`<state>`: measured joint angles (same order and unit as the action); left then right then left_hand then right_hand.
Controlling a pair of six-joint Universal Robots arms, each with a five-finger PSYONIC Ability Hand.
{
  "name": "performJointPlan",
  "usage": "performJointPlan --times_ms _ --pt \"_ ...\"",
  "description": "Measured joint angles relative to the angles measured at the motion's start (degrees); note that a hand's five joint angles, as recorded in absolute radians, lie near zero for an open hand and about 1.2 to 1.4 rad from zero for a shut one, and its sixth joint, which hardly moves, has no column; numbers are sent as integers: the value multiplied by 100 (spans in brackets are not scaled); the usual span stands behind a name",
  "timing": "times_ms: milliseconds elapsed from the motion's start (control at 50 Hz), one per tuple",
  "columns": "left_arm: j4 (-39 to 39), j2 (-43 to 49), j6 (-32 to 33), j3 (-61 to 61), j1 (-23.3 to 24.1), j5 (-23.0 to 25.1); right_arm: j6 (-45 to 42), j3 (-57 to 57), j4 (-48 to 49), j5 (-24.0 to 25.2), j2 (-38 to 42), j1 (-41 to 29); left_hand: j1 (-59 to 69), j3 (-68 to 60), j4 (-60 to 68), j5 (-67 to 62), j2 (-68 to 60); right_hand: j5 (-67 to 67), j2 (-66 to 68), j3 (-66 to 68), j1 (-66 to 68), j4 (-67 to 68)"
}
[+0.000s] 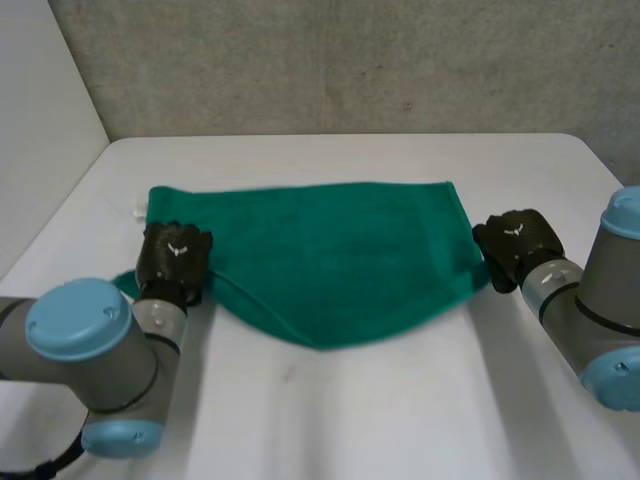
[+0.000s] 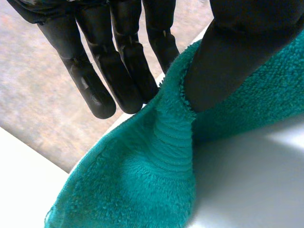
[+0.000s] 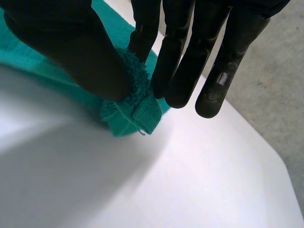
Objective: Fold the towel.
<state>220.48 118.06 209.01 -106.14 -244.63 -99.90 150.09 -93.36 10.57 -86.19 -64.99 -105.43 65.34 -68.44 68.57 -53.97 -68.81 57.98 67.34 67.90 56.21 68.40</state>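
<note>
A green towel (image 1: 320, 260) lies across the middle of the white table (image 1: 330, 420), its far edge straight and its near edge sagging in a curve toward me. My left hand (image 1: 174, 252) is at the towel's left end. In the left wrist view its thumb (image 2: 228, 66) pinches the towel (image 2: 156, 180) edge against the fingers (image 2: 118, 71), so it is shut on the cloth. My right hand (image 1: 515, 245) is at the towel's right end. There the thumb (image 3: 71, 52) and fingers (image 3: 185, 61) pinch a towel corner (image 3: 135, 111).
A small white tag (image 1: 137, 211) pokes out at the towel's far left corner. A grey wall (image 1: 350, 60) rises behind the table, and a white panel (image 1: 40, 120) stands along the left side. Bare tabletop stretches in front of the towel.
</note>
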Motion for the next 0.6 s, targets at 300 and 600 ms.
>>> performJointPlan --times_ms 300,600 --pt "-1619 -1275 -64 -259 -280 142 23 -511 61 455 -516 799 -4725 5070 -5132 4702 5138 0 0 0 0 0" --pt "-2996 -1356 -1241 -135 -1570 1200 47 -456 77 473 -430 888 -4723 5064 -5123 4682 5129 0 0 0 0 0"
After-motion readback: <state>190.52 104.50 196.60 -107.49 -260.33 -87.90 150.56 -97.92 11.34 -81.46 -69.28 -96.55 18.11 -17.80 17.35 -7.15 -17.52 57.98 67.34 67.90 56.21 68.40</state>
